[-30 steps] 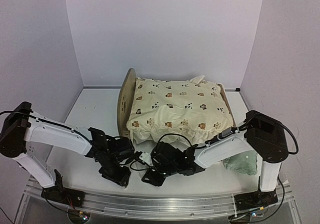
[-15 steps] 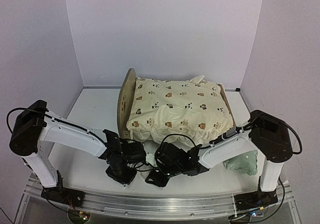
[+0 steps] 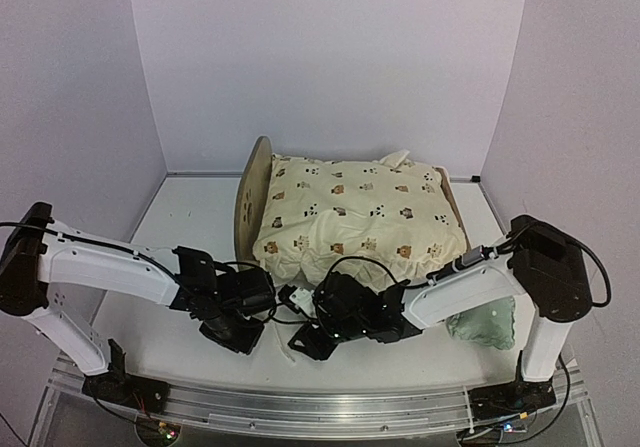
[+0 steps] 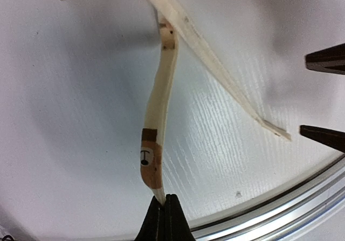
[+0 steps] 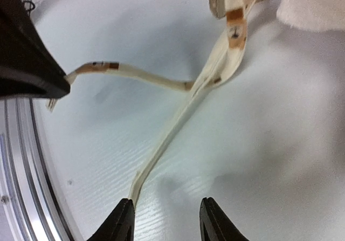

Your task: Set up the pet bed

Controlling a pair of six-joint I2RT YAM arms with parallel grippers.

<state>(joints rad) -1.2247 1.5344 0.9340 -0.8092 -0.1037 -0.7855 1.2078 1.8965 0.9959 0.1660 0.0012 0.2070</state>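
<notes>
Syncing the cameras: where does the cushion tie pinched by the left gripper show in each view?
Top external: the tie is hidden by the grippers; the small pale strip low centre is the other, loose tie.
Left wrist: centre, rising from the shut left gripper at the bottom edge.
Right wrist: upper left, arcing right from the left gripper's black finger.
Shared landmark: the aluminium rail at the table's near edge.

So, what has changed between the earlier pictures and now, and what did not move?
The left gripper has closed on the end of one cushion tie, and it shifted slightly toward the pet bed. The right gripper stays open by the end of the second tie. The cushion, the pet bed and the green pillow lie as before.
</notes>
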